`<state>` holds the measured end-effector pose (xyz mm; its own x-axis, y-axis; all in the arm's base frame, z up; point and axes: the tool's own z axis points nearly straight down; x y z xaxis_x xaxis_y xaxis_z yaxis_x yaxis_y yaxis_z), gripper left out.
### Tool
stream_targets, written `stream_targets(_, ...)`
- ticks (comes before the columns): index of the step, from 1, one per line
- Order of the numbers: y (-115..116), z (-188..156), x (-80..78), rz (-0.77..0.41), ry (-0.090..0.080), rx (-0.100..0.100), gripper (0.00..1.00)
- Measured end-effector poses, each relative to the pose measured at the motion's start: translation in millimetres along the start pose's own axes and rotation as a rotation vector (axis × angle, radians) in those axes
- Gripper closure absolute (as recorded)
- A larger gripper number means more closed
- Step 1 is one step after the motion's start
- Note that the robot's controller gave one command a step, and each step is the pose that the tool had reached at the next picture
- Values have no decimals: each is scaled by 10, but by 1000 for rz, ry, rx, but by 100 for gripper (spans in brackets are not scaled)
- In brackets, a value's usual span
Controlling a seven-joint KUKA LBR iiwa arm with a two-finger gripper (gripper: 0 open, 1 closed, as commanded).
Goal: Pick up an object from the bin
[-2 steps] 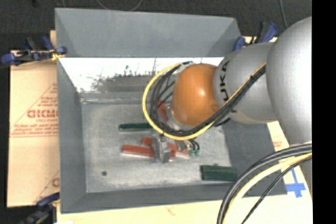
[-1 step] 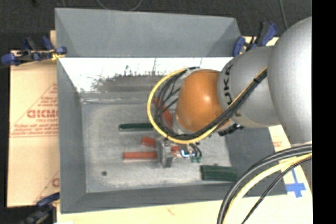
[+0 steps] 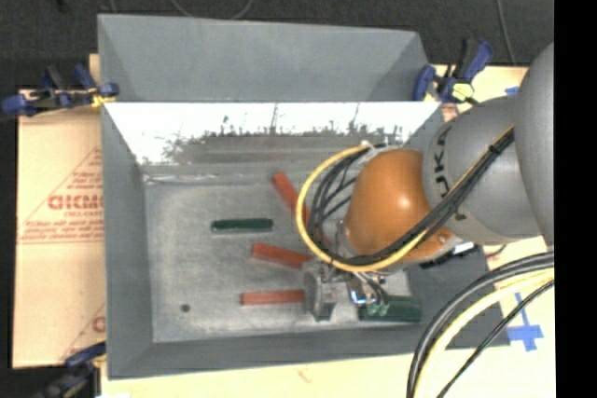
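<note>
Though cables (image 3: pixel 312 200) veil the hand (image 3: pixel 324 295), a red stick (image 3: pixel 272 297) lies beside.

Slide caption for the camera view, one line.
End effector in the bin, at the end of a red stick; two more red sticks and a green stick lie nearby.

You've got four sticks on the bin (image 3: pixel 126 238) floor, all mid-to-right. Far stick (image 3: pixel 284 188) lies closest to the back wall, tilted, just left of the arm's cables. Left stick (image 3: pixel 242 225) lies crosswise, in front & left of it. Mid stick (image 3: pixel 277 253) comes next toward the front, a bit right. Near stick (image 3: pixel 272 298) is frontmost, w/ its right end just beside the tool (image 3: pixel 324 295). Right of the tool, by the front-right corner, sits a small block (image 3: pixel 399 310). A speck (image 3: pixel 185 308) lies front-left, well apart from the rest.
</note>
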<state>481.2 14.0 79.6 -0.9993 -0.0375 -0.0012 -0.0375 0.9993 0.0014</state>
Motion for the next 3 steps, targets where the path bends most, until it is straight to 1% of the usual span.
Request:
stream_targets(1,11,7,-16,0,-2,0,0)
stream_targets(2,14,7,-11,1,-1,-1,100)
stream_targets(3,-42,-1217,-70,-2,-10,4,100)
